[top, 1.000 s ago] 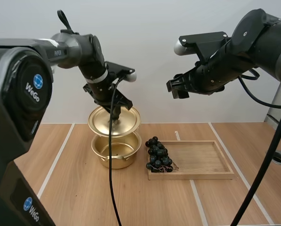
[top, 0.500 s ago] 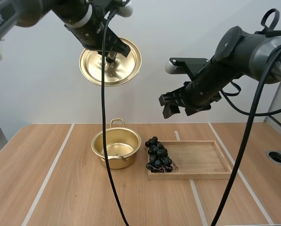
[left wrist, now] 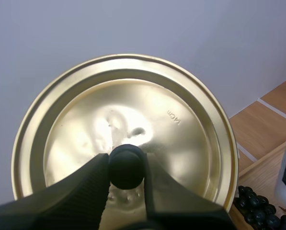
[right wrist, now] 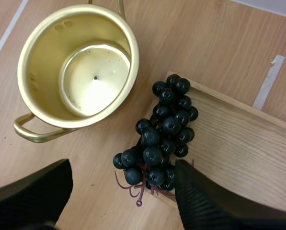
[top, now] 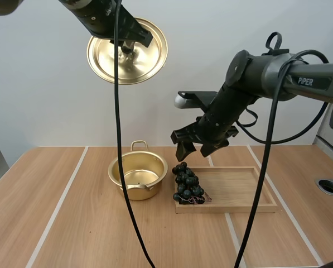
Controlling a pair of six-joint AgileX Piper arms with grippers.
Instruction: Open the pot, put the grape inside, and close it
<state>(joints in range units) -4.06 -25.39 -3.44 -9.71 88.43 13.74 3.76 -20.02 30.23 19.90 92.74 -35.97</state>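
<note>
White letters on the right arm [top: 278,70] read "PIPER" in the high view, and the left wrist view shows "14cm" stamped into the metal of the lid [left wrist: 133,108], near its inner ring. The left arm [top: 93,14] reaches up and away from the counter [top: 71,223], and the left hand [left wrist: 126,165] pinches the lid's black knob [left wrist: 126,167] between its two ribbed fingers. The golden lid hangs high in the air above the pot [top: 134,188], well apart from it and steeply tilted, with its knobbed face turned back toward the arm bases. The right arm comes in from the right with its wrist bent downward. The right hand [top: 195,149] points down just above the grapes [top: 187,184], its fingers spread wide and touching nothing. In the right wrist view the dark bunch lies between the two separated fingers. The grapes rest on the end of the wooden tray [top: 239,190] nearest the pot, with some berries and the reddish stem over the tray's edge. The pot stands open on the counter just beside the tray, one looped handle toward the wall and one toward the arms, and its pale bottom is showing.
</note>
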